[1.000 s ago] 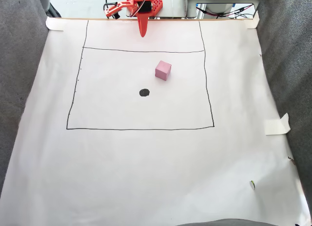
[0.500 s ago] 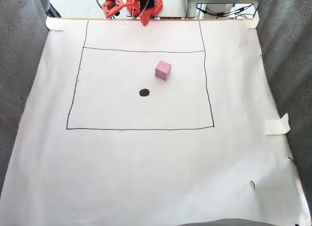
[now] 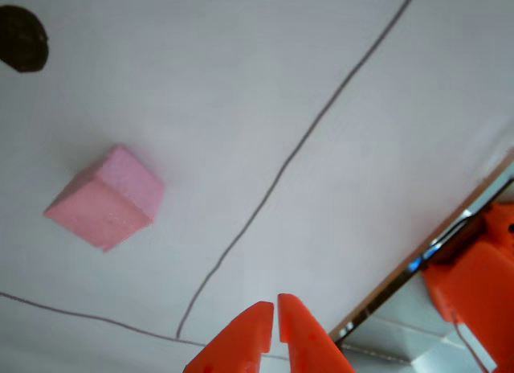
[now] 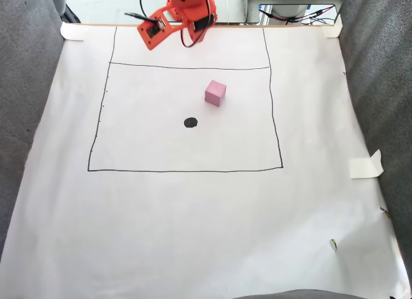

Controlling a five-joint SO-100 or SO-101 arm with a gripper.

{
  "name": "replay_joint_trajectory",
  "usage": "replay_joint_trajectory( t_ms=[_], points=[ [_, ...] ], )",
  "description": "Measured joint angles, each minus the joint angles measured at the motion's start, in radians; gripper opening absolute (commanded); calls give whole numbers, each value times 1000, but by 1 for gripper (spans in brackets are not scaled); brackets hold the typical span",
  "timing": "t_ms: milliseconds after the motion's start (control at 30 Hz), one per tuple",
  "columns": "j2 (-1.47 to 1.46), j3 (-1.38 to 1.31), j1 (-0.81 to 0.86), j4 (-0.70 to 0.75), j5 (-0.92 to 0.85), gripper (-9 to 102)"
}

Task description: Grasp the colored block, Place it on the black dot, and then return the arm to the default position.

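Pincer [image 3: 277, 325] tips nearly pressed together, holding nothing. I see white paper [image 4: 193, 221] between grey walls [image 4: 26, 118]; block [image 4: 215, 93] sits up-right of the dot [image 4: 190, 122], apart.

A large sheet of white paper [image 4: 193, 234] covered the bench, with a thin black rectangle [image 4: 185, 170] drawn on it and a cross line near its far end. Grey fabric [image 4: 26, 118] rose along the left edge in the fixed view, and more grey fabric [image 4: 380, 73] along the right. Pieces of pale tape [image 4: 365, 165] held the sheet at its right edge and far corners. Beyond the far edge lay dark cables [image 4: 296, 15] and a pale surface. The light was even and bright.
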Motion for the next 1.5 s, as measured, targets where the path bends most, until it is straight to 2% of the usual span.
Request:
replay_joint_trajectory(
  t_ms=[433, 533, 667, 800, 1133, 1233, 1500],
  points=[
    [-206, -100, -54, -89, -121, 0],
    [-206, -146, -75, -61, -144, 1],
    [-206, -178, -84, -61, -166, 12],
    [-250, -224, -87, -21, -224, 14],
    [-333, -295, -63, 54, -376, 14],
    [-407, -382, -74, 110, -426, 11],
    [-483, -589, -77, 121, -453, 14]
  ],
)
